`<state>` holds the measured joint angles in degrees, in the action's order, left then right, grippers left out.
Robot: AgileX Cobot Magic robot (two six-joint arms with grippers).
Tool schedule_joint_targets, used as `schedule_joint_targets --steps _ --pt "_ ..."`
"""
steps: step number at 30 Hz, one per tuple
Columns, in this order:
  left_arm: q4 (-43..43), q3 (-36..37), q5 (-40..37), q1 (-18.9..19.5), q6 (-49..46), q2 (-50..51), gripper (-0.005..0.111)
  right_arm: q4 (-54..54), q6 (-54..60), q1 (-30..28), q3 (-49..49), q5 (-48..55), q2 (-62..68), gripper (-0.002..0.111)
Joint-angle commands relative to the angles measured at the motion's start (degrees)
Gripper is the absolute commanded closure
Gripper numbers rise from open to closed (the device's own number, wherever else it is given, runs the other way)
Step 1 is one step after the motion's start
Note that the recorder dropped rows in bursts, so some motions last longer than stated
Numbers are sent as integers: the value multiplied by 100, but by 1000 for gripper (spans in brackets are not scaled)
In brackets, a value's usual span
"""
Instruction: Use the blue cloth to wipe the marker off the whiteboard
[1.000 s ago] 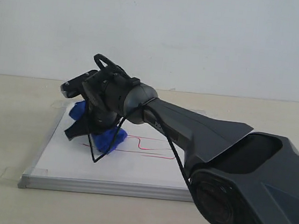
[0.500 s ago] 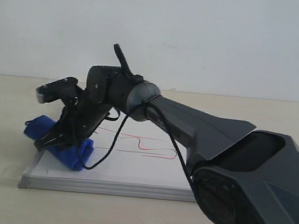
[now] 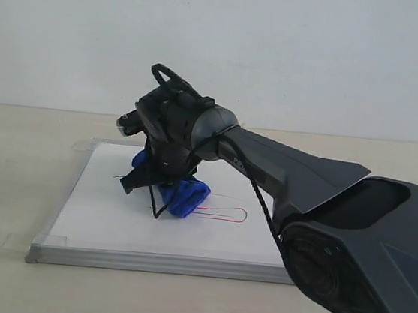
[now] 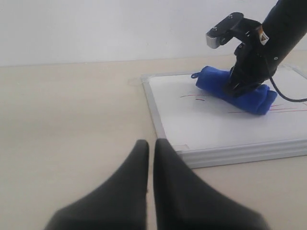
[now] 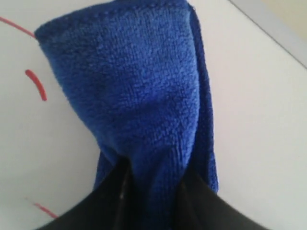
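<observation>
The whiteboard (image 3: 112,213) lies flat on the tan table, silver-framed. My right gripper (image 3: 162,183) is shut on the blue cloth (image 3: 182,196), pressing the rolled bundle onto the board's middle. Red marker (image 3: 225,213) lines trail out to the right of the cloth; short red strokes (image 5: 36,84) lie beside it in the right wrist view, where the blue cloth (image 5: 139,96) fills the frame between the dark fingers (image 5: 196,201). My left gripper (image 4: 151,146) hovers shut and empty over the table near the board's front-left corner, seeing the blue cloth (image 4: 240,91) and whiteboard (image 4: 211,127) from afar.
Clear tape (image 3: 18,242) sticks out at the board's front-left corner. The right arm's large black body (image 3: 349,248) covers the board's right side and front-right table. A white wall stands behind.
My right gripper has swept the cloth from the board's left edge back rightward and farther in, to the middle. Red lines left of the cloth are mostly gone.
</observation>
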<state>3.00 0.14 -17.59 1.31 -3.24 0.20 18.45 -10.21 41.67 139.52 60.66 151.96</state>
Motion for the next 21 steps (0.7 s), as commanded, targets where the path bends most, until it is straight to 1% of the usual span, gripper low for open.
schedule_joint_targets --steps 1,4,6,7,9,11,15,18,21 --pt "12 -14 66 16 -28 -20 103 -1170 629 17 -62 -177 71 109" --pt "12 -14 66 16 -28 -20 103 -2431 1863 174 -62 -706 71 109" --pt "12 -14 66 16 -28 -20 103 -3040 2543 296 -62 -997 71 109" --pt "12 -14 66 16 -28 -20 103 -3233 2814 354 -62 -1102 71 109" --pt "12 -14 66 16 -28 -20 103 -3278 2899 400 -62 -1264 71 109" --pt "12 -14 66 16 -28 -20 103 -3241 2724 400 -62 -1492 71 109" --pt "12 -14 66 16 -28 -20 103 -2849 1746 279 -62 -1923 71 109" --pt "12 -14 66 16 -28 -20 103 -2231 1021 128 -62 -1905 71 109" --pt "12 -14 66 16 -28 -20 103 -1305 194 -9 -62 -1899 71 109"
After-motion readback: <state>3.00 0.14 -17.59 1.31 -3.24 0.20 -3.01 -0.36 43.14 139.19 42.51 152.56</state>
